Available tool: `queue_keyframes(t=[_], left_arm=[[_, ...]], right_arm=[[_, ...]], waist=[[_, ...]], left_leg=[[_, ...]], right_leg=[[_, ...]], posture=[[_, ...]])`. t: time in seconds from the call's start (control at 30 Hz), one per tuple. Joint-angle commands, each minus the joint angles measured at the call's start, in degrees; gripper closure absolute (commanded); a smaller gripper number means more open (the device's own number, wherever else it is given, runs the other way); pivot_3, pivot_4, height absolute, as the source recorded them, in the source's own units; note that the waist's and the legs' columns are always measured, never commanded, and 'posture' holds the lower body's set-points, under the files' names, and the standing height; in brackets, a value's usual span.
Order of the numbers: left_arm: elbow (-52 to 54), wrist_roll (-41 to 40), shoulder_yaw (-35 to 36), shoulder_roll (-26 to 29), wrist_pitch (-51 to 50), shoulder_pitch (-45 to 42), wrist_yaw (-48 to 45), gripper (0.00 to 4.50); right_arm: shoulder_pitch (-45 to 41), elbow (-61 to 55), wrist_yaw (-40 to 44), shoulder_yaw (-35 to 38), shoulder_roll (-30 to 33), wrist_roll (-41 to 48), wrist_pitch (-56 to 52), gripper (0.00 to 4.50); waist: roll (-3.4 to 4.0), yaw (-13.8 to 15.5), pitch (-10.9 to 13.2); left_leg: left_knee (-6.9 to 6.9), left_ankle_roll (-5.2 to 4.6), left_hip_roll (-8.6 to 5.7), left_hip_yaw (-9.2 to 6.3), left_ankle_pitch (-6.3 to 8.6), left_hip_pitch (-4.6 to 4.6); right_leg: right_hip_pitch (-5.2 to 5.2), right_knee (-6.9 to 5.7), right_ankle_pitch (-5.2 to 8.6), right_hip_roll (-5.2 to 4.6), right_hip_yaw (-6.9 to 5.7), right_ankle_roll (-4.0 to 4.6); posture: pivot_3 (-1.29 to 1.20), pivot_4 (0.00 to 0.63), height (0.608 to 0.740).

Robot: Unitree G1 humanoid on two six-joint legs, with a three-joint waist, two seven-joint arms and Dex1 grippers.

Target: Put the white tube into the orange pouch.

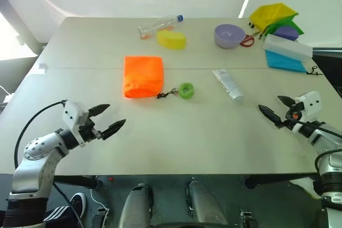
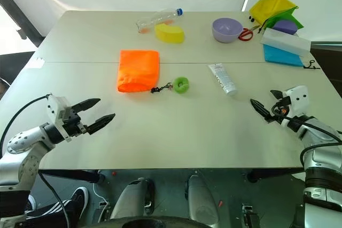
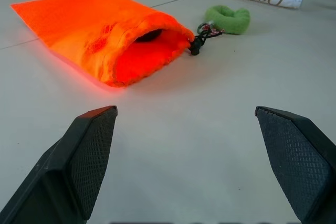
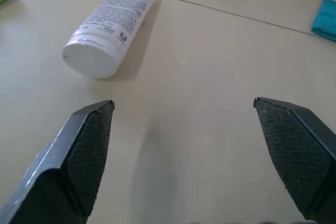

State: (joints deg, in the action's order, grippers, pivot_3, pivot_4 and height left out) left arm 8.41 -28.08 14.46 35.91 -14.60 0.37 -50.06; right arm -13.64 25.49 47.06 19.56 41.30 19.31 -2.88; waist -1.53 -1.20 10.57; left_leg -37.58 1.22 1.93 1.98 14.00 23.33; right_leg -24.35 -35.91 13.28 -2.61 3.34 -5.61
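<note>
You see the white tube [image 1: 228, 85] lying flat on the bench [image 1: 176, 132], well apart from the orange pouch [image 1: 142, 76]. Your left claw [image 1: 106, 120] and right claw [image 1: 273, 109] both stand wide and hold nothing.

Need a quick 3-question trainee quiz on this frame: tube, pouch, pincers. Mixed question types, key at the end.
1. True or false: the white tube already lies inside the orange pouch.
2. Multiple choice: the green ring on the pouch cord lies
A. between the pouch and the tube
B. inside the purple bowl
C. on top of the yellow sponge
3. Fill in: the left pincer and the right pincer are both ____ and hold nothing.

Key:
1. False. The tube lies on the table, apart from the pouch.
2. A
3. open
</note>
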Motion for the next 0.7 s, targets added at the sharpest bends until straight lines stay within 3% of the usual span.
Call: queue_keyframes(t=[0.03,0.7], left_arm=[[0.44,0.19,0.78,0.38,1.46,-0.4,-0.29,0.0],[-4.62,4.6,-1.93,-1.61,8.68,-6.72,-0.33,0.0]], right_arm=[[-0.43,-1.67,-0.11,1.58,1.3,0.49,0.69,0.05],[1.22,-10.43,2.45,-0.02,-0.19,3.15,-2.69,0.05]], waist=[[0.0,0.01,0.0],[0.0,0.05,0.0]], left_leg=[[-0.02,0.0,0.0,0.0,0.0,0.0],[-0.26,0.0,0.01,0.0,0.0,0.05]], right_leg=[[0.0,-0.01,0.0,0.0,0.0,0.0],[0.01,-0.11,0.0,-0.01,0.03,0.01]], posture=[[0.0,0.15,0.74],[0.0,0.15,0.74]])
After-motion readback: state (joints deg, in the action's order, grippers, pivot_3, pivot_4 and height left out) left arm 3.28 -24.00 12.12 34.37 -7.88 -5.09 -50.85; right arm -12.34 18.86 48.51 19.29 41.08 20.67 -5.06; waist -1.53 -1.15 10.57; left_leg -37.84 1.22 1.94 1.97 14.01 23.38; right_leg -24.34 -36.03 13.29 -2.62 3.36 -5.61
